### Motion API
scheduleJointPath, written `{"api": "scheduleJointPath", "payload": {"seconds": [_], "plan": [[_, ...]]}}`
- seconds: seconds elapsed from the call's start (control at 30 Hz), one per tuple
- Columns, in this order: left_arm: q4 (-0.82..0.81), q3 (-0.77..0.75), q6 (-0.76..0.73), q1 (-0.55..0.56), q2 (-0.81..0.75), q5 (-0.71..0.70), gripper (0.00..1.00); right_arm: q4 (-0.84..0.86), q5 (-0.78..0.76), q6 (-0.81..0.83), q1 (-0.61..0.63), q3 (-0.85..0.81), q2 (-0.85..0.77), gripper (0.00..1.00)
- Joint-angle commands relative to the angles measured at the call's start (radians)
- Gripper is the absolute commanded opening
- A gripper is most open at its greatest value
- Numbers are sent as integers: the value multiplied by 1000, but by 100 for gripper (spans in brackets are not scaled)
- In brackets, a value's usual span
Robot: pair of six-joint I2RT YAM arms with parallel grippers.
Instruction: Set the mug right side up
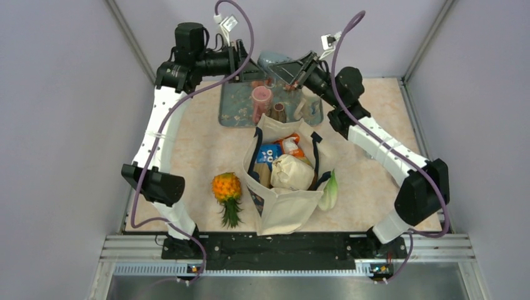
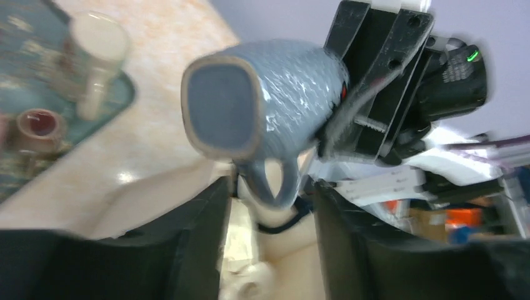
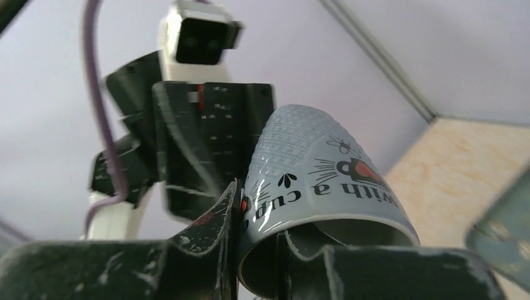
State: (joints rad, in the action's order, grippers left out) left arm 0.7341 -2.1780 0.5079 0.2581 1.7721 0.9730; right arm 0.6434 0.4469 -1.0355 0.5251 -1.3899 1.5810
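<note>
mug (image 1: pixel 275 61) is hanging in the air over the far edge of the tray (image 1: pixel 234 109), not touching it. it is lying roughly on its side, base facing the left gripper (image 2: pixel 270 187) and mouth facing the right gripper (image 3: pixel 259 231).

right gripper is pinching the rim, one finger inside the mouth and one outside, closed tight on the wall. left gripper is about half open and holding nothing. the mug handle (image 2: pixel 269 181) is sitting just at its finger gap, and i cannot tell if it is touching.

risks as i'm judging them:
- the rim pinch is gripping a thin glazed wall, so the mug's weight could be levering it out while the wrist is rolling. a slip drops it onto the pink cup (image 1: pixel 261 100) and the other pieces on the tray.
- the handle is sitting close to the left fingers, so a roll could be snagging it and twisting the mug out of the pinch.
- both grippers are crowding the same spot above the tray, so they could collide.
- setting down tilted on the tray rim would tip it again.
</note>
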Motion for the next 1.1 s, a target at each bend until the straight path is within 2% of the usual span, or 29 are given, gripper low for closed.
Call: {"api": "scheduleJointPath", "payload": {"seconds": [0.0, 0.03, 0.07, 0.2, 0.33, 0.43, 0.5, 0.6, 0.73, 0.83, 0.93, 1.07], "plan": [[60, -9, -239, -8, -40, -183, 82, -314, -163, 151, -72, -41, -144, 0], [68, -10, -263, -21, -40, -207, 96, -400, -199, 215, -82, -49, -182, 0], [70, -11, -279, -33, -43, -224, 99, -502, -241, 283, -87, -64, -205, 0], [100, -15, -364, -69, -48, -284, 99, -878, -395, 514, -94, -121, -274, 0], [148, 10, -440, -90, -48, -357, 99, -1325, -655, 655, -102, -212, -296, 0], [133, 79, -472, -118, -56, -441, 99, -1652, -811, 621, -108, -227, -287, 0], [104, 132, -485, -139, -60, -490, 99, -1770, -805, 562, -109, -166, -315, 0], [66, 201, -540, -152, -59, -586, 99, -1815, -773, 505, -113, -27, -396, 0], [35, 270, -592, -152, -46, -631, 99, -1788, -672, 474, -165, 127, -453, 0], [3, 334, -599, -152, -48, -632, 99, -1716, -610, 454, -179, 291, -470, 0], [-19, 380, -604, -152, -48, -632, 99, -1615, -519, 457, -245, 443, -489, 0], [-25, 421, -615, -152, -49, -624, 97, -1501, -498, 479, -321, 555, -474, 0]]}}
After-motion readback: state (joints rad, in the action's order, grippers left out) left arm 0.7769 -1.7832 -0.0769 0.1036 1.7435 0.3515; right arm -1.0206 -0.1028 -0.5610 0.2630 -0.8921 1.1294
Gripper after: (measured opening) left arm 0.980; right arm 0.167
